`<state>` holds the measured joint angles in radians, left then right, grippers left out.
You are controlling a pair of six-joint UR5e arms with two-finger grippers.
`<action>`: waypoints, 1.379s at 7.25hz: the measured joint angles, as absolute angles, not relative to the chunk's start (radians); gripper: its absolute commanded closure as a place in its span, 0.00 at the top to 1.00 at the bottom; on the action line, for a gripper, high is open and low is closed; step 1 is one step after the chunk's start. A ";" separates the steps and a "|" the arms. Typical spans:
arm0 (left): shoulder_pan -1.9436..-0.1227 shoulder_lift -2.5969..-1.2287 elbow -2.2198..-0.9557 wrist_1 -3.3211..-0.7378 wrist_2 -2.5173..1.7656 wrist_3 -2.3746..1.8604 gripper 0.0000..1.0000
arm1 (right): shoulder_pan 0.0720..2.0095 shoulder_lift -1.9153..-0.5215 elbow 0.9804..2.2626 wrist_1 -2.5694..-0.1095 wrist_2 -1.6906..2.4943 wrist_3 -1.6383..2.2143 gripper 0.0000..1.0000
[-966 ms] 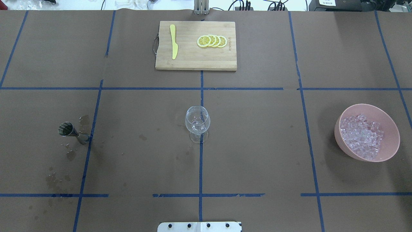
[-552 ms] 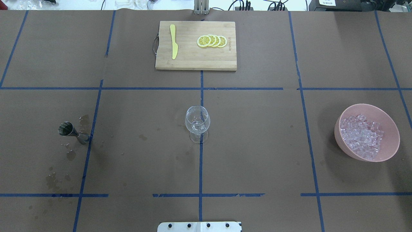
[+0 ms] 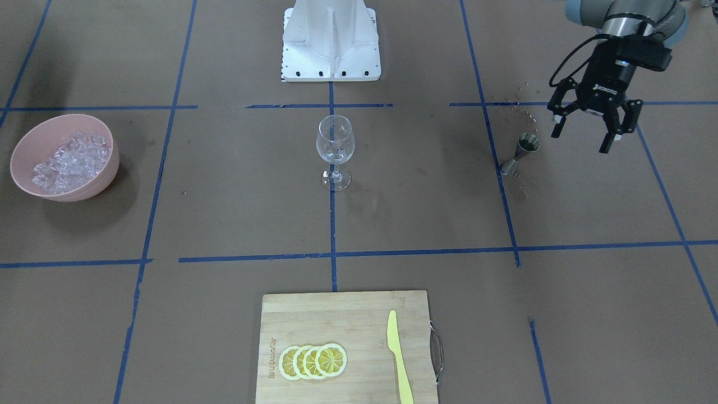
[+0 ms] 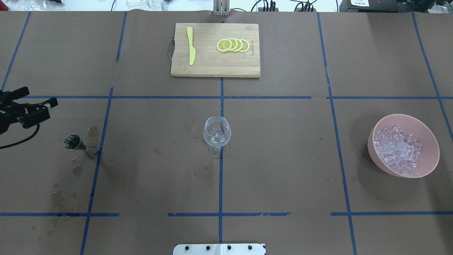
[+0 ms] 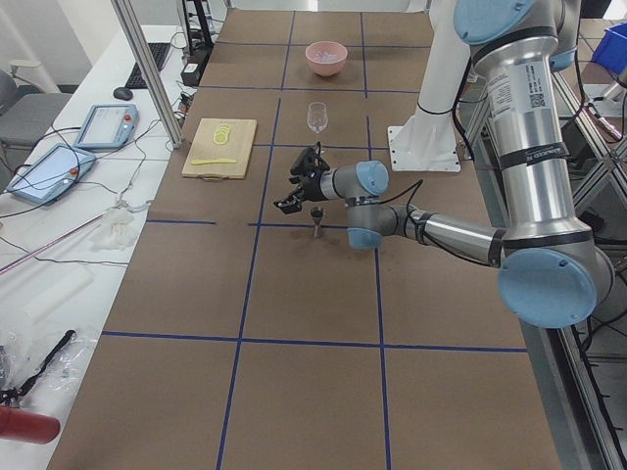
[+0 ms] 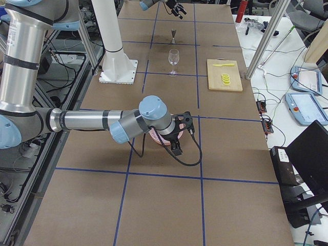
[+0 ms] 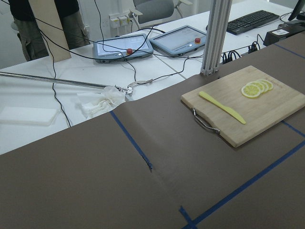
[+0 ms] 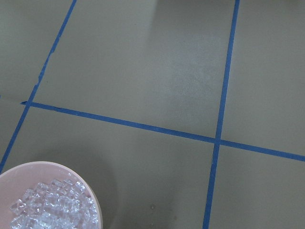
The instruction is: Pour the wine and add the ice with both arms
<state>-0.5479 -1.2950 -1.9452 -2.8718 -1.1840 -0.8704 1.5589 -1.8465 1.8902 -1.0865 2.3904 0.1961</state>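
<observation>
A steel jigger (image 4: 76, 144) stands on the brown table at the left; I cannot make out wine in it. A clear stemmed wine glass (image 4: 217, 134) stands upright at the table's middle. Ice cubes (image 4: 398, 150) fill a pink bowl (image 4: 429, 141) at the right. My left gripper (image 4: 40, 96) is open and empty, in the air just beyond the jigger; the front-facing view shows it (image 3: 581, 140) beside the jigger (image 3: 524, 150). My right gripper (image 6: 179, 136) shows only in the exterior right view, over the bowl's near side; it is open.
A wooden cutting board (image 4: 215, 63) with lemon slices (image 4: 233, 45) and a yellow knife (image 4: 191, 46) lies at the far middle. Wet stains (image 4: 58, 196) mark the paper around the jigger. The white pedestal base (image 3: 331, 39) stands at the near edge.
My left gripper has come into the overhead view from the left edge, above the jigger. The glass, the jigger and the bowl have not moved.
</observation>
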 measured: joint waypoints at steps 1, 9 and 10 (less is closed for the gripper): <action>-0.428 -1.286 -1.938 -2.872 -1.029 -0.930 1.00 | 1.559 -1.852 1.890 -1.084 2.391 0.196 1.00; -0.122 -1.407 -1.673 -2.880 -0.567 -1.076 0.71 | 1.559 -1.881 1.888 -1.048 2.385 0.196 1.00; -0.122 -1.410 -1.660 -2.880 -0.564 -1.078 0.56 | 1.559 -1.881 1.888 -1.048 2.385 0.197 1.00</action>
<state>-0.1218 -1.4101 -1.6596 -2.8804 -0.5643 -1.0776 1.5585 -1.8806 1.8883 -1.0477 2.3854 0.1967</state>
